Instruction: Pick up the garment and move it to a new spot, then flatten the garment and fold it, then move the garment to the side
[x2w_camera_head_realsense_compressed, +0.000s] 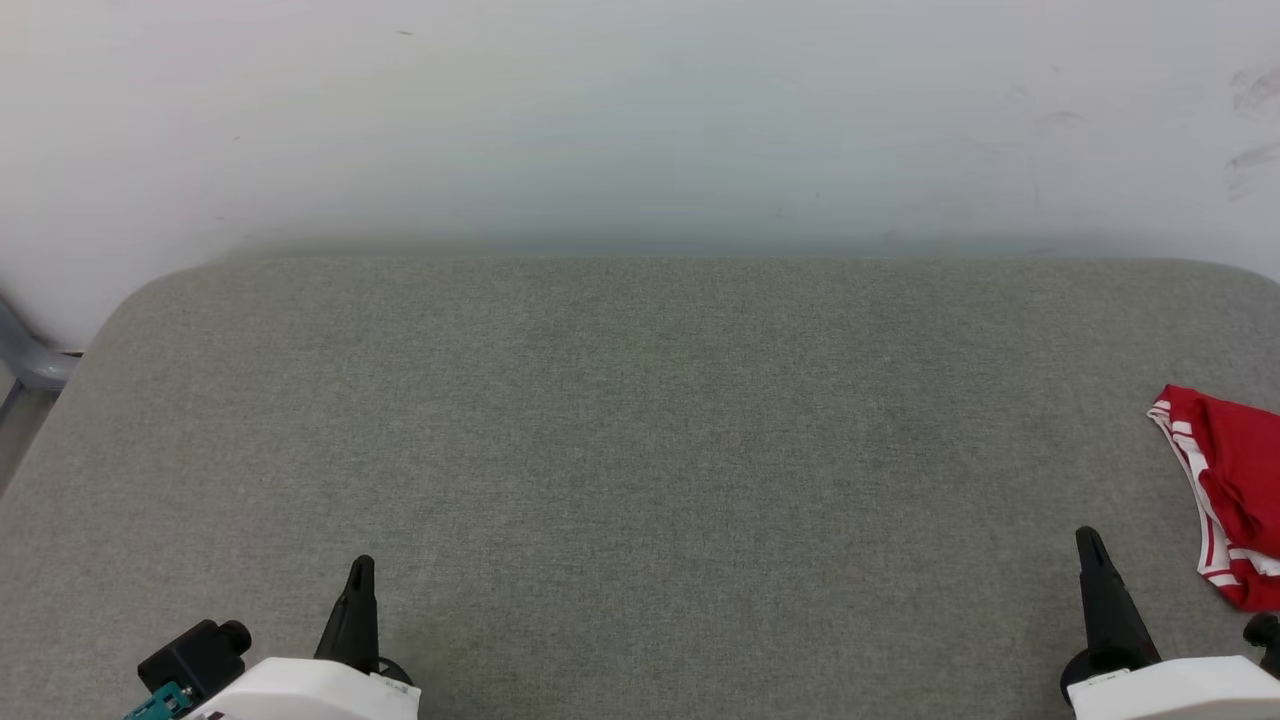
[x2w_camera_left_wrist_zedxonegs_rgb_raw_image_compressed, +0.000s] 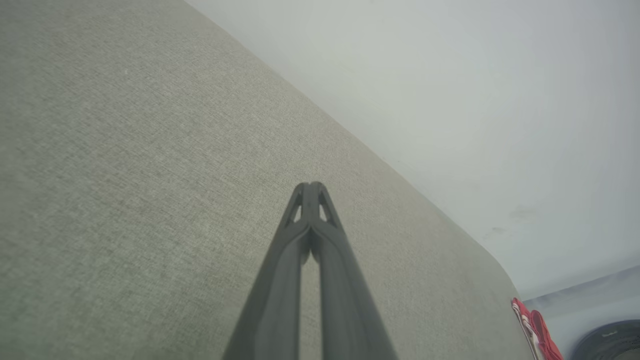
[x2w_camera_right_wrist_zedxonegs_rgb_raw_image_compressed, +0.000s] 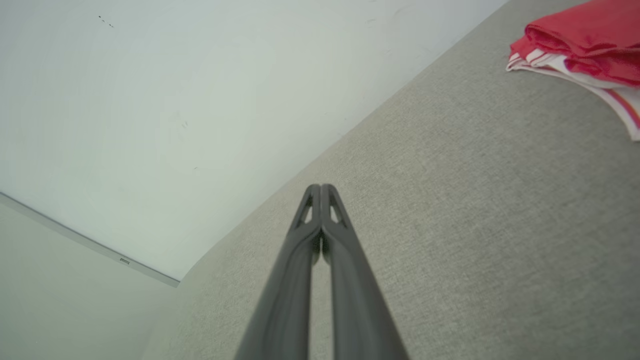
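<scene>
The garment, red with white and red-striped trim, lies bunched at the right edge of the grey table, partly cut off by the head view's border. It also shows at the upper right of the right wrist view as a folded red and white heap, the garment, and as a thin red sliver, the garment, low right in the left wrist view. My right gripper hovers near the front edge, left of the garment and apart from it, shut and empty. My left gripper stands at the front left, shut and empty, tips pressed together.
A pale wall rises behind the table's far edge. A grey chair part sits beyond the table's left corner. A dark round object lies past the table's right end. The table's rounded corners fall away at both sides.
</scene>
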